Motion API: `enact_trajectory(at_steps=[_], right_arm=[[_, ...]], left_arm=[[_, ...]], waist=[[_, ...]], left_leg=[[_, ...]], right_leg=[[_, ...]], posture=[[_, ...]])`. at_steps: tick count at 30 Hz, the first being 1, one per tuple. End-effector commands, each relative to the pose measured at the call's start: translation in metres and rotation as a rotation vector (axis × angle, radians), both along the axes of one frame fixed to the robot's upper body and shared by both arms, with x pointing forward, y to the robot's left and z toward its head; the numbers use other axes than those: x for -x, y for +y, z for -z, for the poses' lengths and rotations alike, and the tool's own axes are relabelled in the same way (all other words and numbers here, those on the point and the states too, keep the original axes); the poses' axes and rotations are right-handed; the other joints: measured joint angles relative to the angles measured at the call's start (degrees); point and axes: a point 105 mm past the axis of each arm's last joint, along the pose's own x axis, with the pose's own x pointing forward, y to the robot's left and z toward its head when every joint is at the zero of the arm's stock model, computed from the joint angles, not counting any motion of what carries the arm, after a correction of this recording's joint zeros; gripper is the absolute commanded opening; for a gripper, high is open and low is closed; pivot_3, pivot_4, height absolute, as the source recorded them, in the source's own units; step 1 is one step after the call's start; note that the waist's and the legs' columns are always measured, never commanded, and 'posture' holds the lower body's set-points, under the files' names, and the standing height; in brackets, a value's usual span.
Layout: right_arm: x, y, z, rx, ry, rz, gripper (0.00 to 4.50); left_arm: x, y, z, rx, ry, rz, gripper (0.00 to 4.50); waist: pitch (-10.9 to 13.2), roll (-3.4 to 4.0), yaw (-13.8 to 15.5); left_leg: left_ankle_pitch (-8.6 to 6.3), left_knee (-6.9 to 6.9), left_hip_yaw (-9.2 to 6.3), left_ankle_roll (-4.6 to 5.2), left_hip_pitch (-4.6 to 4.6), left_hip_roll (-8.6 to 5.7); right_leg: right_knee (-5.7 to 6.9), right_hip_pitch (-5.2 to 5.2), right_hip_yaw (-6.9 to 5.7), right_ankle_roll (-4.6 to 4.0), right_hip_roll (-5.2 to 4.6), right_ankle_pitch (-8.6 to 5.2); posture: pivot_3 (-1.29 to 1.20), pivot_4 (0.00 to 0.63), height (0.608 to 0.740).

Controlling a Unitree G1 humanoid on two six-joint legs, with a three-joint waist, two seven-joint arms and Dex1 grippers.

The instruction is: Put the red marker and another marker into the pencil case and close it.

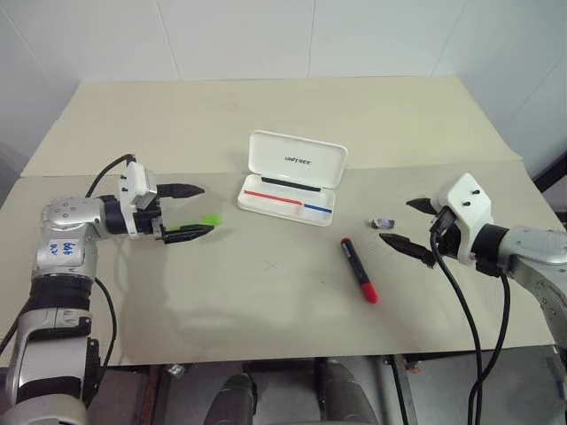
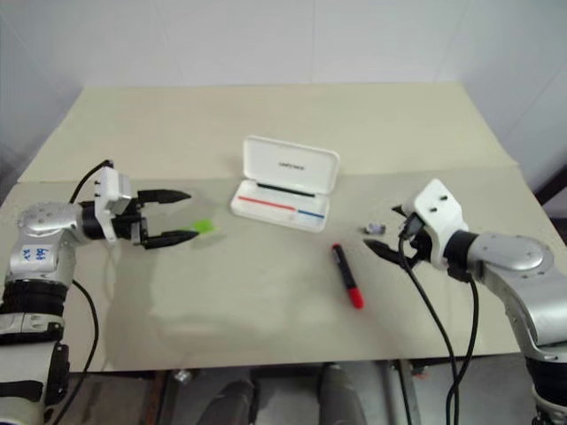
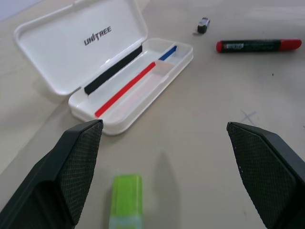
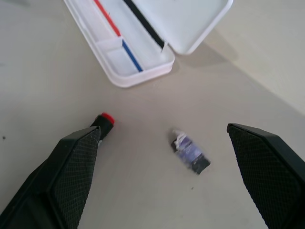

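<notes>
Pencil case [image 1: 295, 174]: white, hinged, lid standing open, at mid-worktop [image 1: 266, 292]; tray holds no marker yet.

Red marker [image 1: 359, 269]: lying flat on the worktop, near the case on the robot's right side, apart from it and untouched.

Green marker [image 1: 207, 220]: lying flat to the left of the case, just ahead of the left gripper [image 1: 198, 210].

Small dark item [image 1: 384, 221]: loose on the worktop, just in front of the right gripper [image 1: 403, 223].

Left gripper: jaws spread wide, grasping nothing, lined up on the green marker.

Right gripper: jaws spread wide, grasping nothing, red marker close by.

Step in hand, by judgement: approach before the first pick. Next move calls for lowering over a marker and closing across its barrel.
</notes>
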Motion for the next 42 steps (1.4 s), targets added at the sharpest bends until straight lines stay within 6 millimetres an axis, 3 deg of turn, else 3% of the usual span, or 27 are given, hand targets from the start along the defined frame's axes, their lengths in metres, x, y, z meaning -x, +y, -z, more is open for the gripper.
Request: enact_trajectory(at_steps=[1,6,9,15,18,25,33,42], right_arm=[[-0.001,0.009,-0.012,0.009,-0.038,-0.041,4.5],[-0.011,0.028,-0.013,-0.006,-0.034,-0.081,4.5],[-0.015,0.05,-0.012,-0.037,-0.022,-0.124,4.5],[-0.027,0.103,0.003,-0.101,0.11,-0.216,4.5],[-0.037,0.116,0.011,-0.061,0.14,-0.238,4.5],[-0.059,0.119,0.018,0.029,0.198,-0.221,4.5],[-0.057,0.127,0.031,0.067,0.266,-0.274,4.5],[-0.068,0.13,0.051,0.13,0.276,-0.272,4.5]], left_arm=[[-0.001,0.004,-0.01,0.015,-0.059,-0.023,4.47],[0.002,0.002,-0.008,0.045,-0.061,-0.045,4.47],[0.002,0.002,-0.006,0.04,-0.069,-0.055,4.47],[0.015,0.008,-0.02,0.083,-0.122,-0.061,4.47],[0.02,0.013,-0.023,0.084,-0.127,-0.072,4.47],[0.021,0.011,-0.034,0.084,-0.149,-0.071,4.47],[0.024,0.013,-0.036,0.071,-0.155,-0.081,4.47],[0.026,0.012,-0.036,0.075,-0.157,-0.085,4.47]], waist=[[0.0,0.0,-0.05],[0.0,0.0,0.01],[0.0,0.0,-0.01],[-0.01,-0.01,-0.19],[-0.01,-0.01,-0.07],[-0.01,-0.01,0.04],[-0.01,-0.01,-0.45],[-0.01,-0.01,-0.37]], left_leg=[[0.0,-0.02,0.0,0.0,0.01,0.01],[0.0,0.01,0.0,0.0,-0.02,-0.03],[0.0,0.01,0.01,-0.01,0.02,0.0],[0.01,0.02,0.02,-0.03,-0.06,-0.01],[0.05,0.0,0.03,-0.08,-0.08,0.01],[0.05,0.02,0.03,-0.09,-0.14,-0.03],[0.05,-0.07,0.16,-0.09,-0.17,0.01],[0.06,0.02,0.14,-0.12,-0.13,0.0]], right_leg=[[0.01,-0.01,0.0,0.0,0.01,0.0],[0.0,0.0,0.01,0.01,-0.04,0.01],[0.06,-0.03,0.03,0.01,0.0,0.02],[0.32,-0.26,0.1,-0.04,-0.01,-0.01],[0.47,-0.43,0.12,-0.09,0.02,-0.03],[0.5,-0.48,0.11,-0.11,-0.01,-0.04],[0.74,-0.64,0.11,-0.11,0.01,-0.04],[0.72,-0.64,0.12,-0.13,0.01,-0.05]], posture=[[0.0,0.15,0.74],[0.0,0.15,0.74],[0.0,0.15,0.74],[0.0,0.15,0.74],[0.0,0.15,0.74],[0.0,0.15,0.74],[0.0,0.15,0.74],[0.0,0.15,0.74]])
